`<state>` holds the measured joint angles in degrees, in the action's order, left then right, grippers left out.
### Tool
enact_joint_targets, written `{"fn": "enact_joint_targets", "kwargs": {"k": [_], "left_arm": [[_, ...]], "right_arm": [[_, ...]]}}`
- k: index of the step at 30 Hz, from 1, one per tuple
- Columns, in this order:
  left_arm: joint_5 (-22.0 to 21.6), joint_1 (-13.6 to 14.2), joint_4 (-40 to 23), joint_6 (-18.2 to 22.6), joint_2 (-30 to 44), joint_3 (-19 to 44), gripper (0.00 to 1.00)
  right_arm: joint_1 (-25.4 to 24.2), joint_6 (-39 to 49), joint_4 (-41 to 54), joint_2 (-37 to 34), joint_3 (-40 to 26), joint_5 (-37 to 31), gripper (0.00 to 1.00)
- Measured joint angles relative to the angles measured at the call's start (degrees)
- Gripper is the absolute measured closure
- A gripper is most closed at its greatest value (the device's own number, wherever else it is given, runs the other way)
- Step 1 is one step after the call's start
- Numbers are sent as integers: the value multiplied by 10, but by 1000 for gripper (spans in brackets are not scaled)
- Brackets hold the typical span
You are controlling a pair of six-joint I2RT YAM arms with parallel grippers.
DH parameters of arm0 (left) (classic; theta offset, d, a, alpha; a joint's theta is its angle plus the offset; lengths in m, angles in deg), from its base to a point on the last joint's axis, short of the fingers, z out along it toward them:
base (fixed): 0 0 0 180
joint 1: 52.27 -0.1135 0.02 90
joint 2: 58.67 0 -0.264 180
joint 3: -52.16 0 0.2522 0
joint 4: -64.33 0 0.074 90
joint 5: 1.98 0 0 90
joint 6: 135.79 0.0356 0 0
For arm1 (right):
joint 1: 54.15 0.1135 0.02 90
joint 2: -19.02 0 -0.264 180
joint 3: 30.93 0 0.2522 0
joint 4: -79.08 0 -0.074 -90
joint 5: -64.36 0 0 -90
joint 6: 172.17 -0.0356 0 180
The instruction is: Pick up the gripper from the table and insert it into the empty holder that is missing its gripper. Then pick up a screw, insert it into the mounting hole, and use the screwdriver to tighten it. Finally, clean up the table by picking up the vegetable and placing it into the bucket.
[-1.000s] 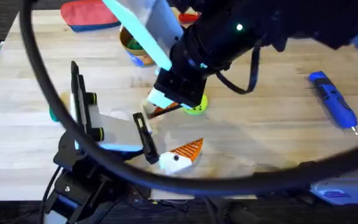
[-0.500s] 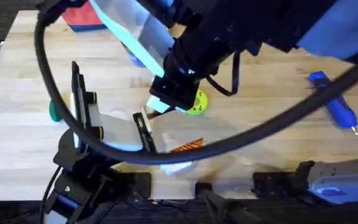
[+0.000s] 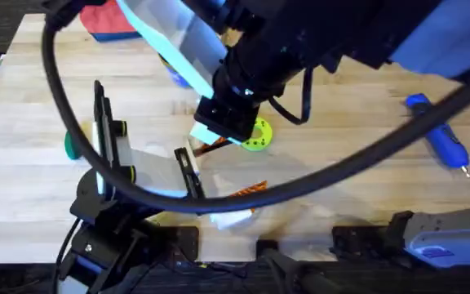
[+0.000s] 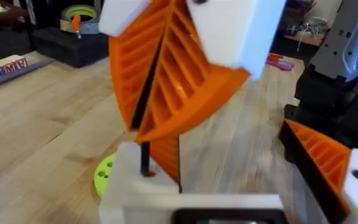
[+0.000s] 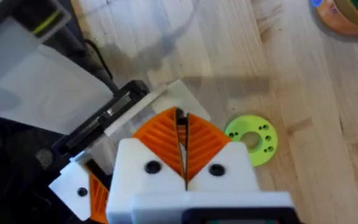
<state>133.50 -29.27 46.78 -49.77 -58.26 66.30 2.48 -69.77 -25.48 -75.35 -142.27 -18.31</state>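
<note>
My right gripper reaches across the middle and is shut on a thin black screw. The screw's tip stands in the mounting hole of the white holder, which is one finger of my left gripper. The orange ribbed gripper pad sits against that holder's inner face. My left gripper is open, its other orange-padded finger standing apart. The blue screwdriver lies at the right. The dark green vegetable lies at the left, partly behind a cable. The bucket is at the back.
A lime-green disc with holes lies just right of the two grippers. A red pouch lies at the far left corner. My right arm's dark links and a black cable loop hang over the middle of the table.
My right arm's upper links swung closer under the camera and now cover more of the table. Its gripper shifted slightly left beside the green disc. The left arm stayed put.
</note>
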Motion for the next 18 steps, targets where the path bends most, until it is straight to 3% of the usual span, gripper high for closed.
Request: {"fn": "enact_joint_targets", "kwargs": {"k": [18], "left_arm": [[0,0,0,0,0,0,14]], "right_arm": [[0,0,12,-2,0,0,999]]}}
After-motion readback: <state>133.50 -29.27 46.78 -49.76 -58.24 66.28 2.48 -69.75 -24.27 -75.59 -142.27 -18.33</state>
